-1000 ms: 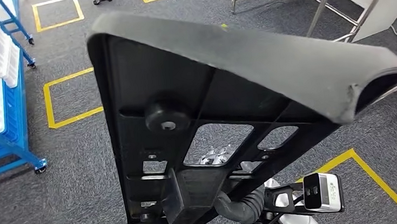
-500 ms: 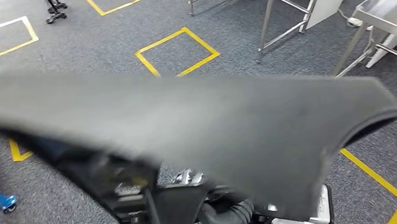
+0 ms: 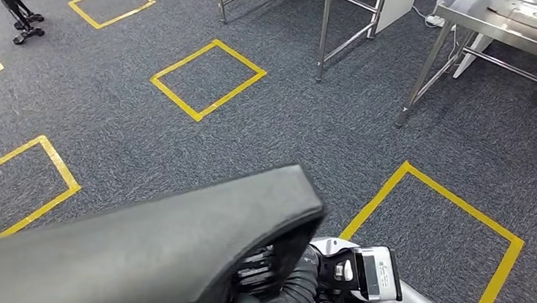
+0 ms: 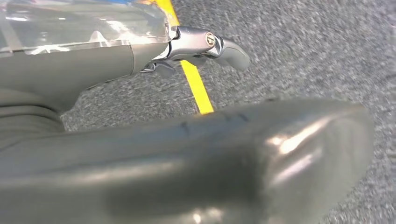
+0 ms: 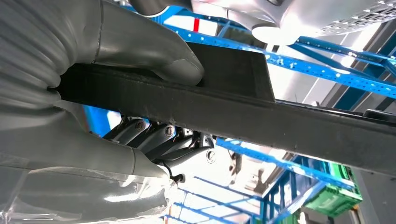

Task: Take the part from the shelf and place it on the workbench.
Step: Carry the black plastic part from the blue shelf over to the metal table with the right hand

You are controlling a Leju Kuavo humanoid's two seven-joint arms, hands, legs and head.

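The right robot hand (image 5: 107, 93) clamps the part (image 3: 136, 266), its long axis running left. The left robot hand (image 4: 187, 46) shows, grip unclear. The worktop (image 3: 502, 6) lies far right.

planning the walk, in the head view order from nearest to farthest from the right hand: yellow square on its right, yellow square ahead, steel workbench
1. Yellow floor square, just right of the right hand.
2. Yellow square ahead, mid-floor.
3. Steel workbench, far upper right.

A grey ribbed cover is sheathing the right hand (image 5: 116, 154), with dark screw-jointed fingers (image 5: 159, 140); a white labelled camera box (image 3: 375, 272) is sitting on the silver wrist.
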